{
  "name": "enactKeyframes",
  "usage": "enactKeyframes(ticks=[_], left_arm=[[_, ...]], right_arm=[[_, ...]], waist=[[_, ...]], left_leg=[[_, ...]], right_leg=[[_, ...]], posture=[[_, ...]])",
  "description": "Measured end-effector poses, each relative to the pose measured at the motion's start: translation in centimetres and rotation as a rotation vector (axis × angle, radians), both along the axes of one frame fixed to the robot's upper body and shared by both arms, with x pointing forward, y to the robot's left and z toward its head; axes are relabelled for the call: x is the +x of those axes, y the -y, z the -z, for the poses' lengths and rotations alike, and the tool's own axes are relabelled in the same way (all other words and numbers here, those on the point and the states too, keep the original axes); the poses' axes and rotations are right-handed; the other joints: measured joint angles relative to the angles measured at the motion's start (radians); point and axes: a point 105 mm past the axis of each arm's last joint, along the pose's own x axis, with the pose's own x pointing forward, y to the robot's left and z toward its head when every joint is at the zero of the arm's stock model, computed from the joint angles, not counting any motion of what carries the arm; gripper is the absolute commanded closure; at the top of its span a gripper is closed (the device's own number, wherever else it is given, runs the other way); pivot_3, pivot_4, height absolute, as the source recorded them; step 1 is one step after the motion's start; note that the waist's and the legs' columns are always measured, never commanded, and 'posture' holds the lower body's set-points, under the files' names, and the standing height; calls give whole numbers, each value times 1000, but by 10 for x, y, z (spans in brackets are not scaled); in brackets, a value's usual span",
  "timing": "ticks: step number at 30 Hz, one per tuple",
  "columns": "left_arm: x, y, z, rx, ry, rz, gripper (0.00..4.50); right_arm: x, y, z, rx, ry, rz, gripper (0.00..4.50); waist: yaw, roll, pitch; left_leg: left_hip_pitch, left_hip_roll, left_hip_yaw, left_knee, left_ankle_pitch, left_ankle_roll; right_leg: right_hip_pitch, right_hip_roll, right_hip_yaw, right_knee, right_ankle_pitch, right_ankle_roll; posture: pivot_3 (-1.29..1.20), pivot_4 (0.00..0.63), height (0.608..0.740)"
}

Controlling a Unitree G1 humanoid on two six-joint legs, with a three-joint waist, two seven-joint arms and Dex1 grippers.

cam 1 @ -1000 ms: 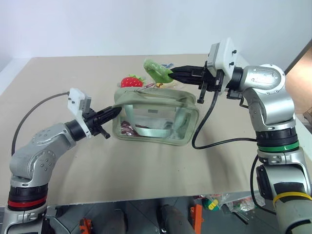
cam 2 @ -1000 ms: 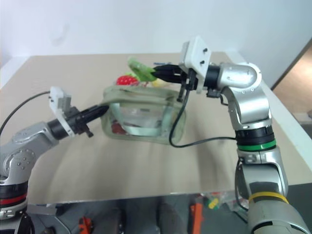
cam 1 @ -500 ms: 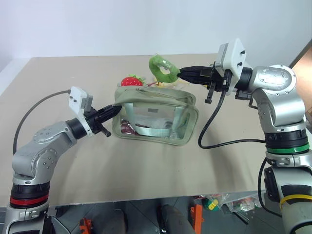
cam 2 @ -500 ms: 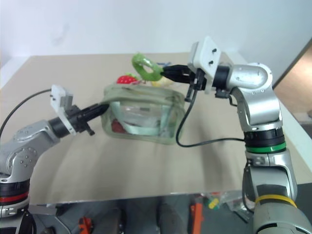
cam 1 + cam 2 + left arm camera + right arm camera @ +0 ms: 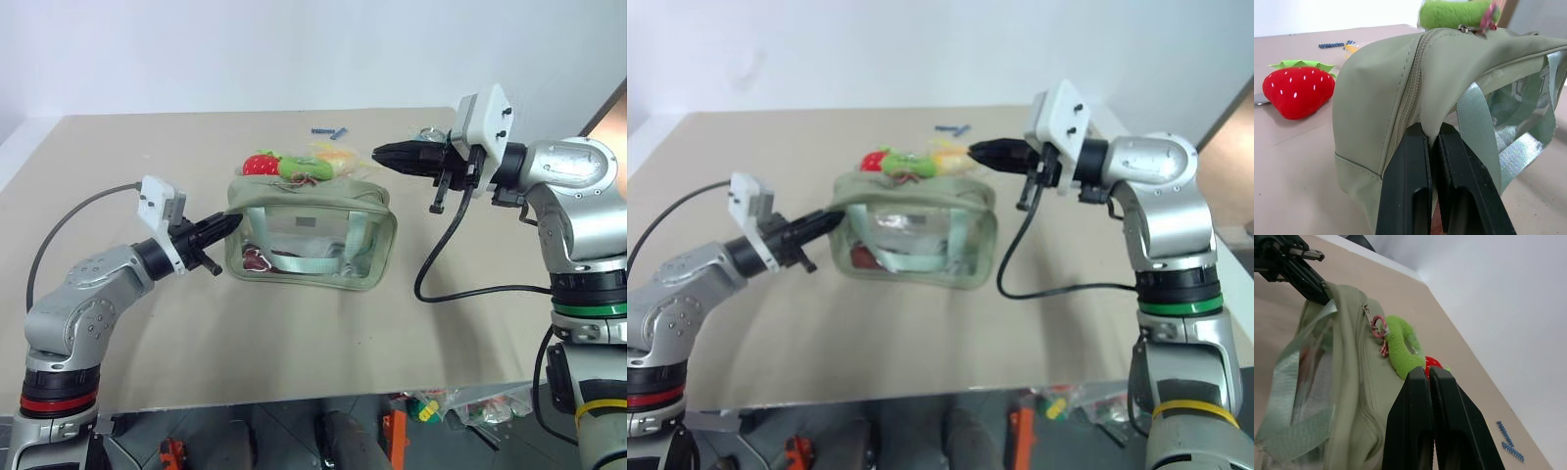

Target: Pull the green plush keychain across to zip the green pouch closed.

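Your left gripper [image 5: 227, 223] is clamped on the left end of the green pouch [image 5: 312, 235], fingers [image 5: 1405, 181] pinching the fabric right by the zip. That looks like an anchor, holding the pouch in place so a pull along the zip does not drag the whole bag across the table [image 5: 294, 343].

Your right gripper [image 5: 380, 154] hangs just right of the pouch's far top edge with its fingers [image 5: 1415, 431] pressed together and nothing between them. The green plush keychain [image 5: 302, 166] lies loose on top of the pouch toward its far side, its pink clip [image 5: 1378, 326] hooked to the zip pull. Judging from the wrist views, the zip teeth look joined along the visible top, so the closing may be largely done, though the right end is hard to read.

The table is a plain tan sheet under a pale wall. A red plush strawberry [image 5: 260, 164] and a yellow packet [image 5: 338, 156] sit just beyond the pouch, and small blue bits [image 5: 326, 131] lie farther off.
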Motion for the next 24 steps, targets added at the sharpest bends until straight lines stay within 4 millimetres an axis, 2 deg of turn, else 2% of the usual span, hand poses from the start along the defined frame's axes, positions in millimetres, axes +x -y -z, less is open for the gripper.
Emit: enactKeyframes(ticks=[5, 6, 7, 8, 10, 14, 19, 24], left_arm=[[-8, 1, 6, 6, -13, 31, 4500], [-11, 2, 7, 12, -13, 39, 4500], [-15, 2, 8, 30, -14, 55, 4500], [-16, 2, 8, 34, -14, 58, 4500], [-17, 0, 8, 51, -8, 58, 4500], [-18, 0, 8, 57, -4, 60, 4500], [-18, 1, 8, 58, 4, 60, 4500], [-18, 1, 9, 62, 7, 56, 4500]], right_arm=[[7, -11, -5, 41, 9, -21, 1919], [10, -12, -7, 45, -3, -29, 1741], [18, -13, -9, 56, -18, -25, 1103], [20, -13, -9, 59, -18, -25, 949], [32, -21, -14, 77, -25, -31, 269], [36, -35, -17, 95, -58, -70, 269], [36, -54, 1, 81, -177, -116, 269], [32, -59, 22, 60, -299, -142, 269]], waist=[[-1, 0, 0], [-1, 0, 0], [0, 0, 0], [0, 0, 0], [-1, 0, 0], [0, 0, 0], [0, 0, 0], [0, 0, 0]], left_leg=[[0, 0, 1, 0, 0, 0], [0, 0, 1, 0, 0, 0], [0, 0, 1, 0, 0, 0], [0, 0, 1, 0, 0, 0], [1, 0, 2, 1, 0, 0], [1, 0, 1, 0, 0, 0], [0, 0, 1, -1, 0, 0], [0, 0, 1, 0, 0, 0]], right_leg=[[0, 0, 1, 0, 0, 0], [0, 0, 1, 0, 0, 0], [0, 0, 1, 0, 0, -1], [0, 0, 1, 0, 0, -1], [0, 0, 1, 0, -1, -2], [0, 0, 1, 0, 0, -1], [0, 0, 0, 0, 0, 0], [0, 0, 0, 0, 0, 0]], posture=[[0, 150, 740], [0, 150, 740], [0, 150, 740], [0, 150, 740], [0, 150, 740], [0, 150, 740], [0, 150, 740], [0, 150, 740]])
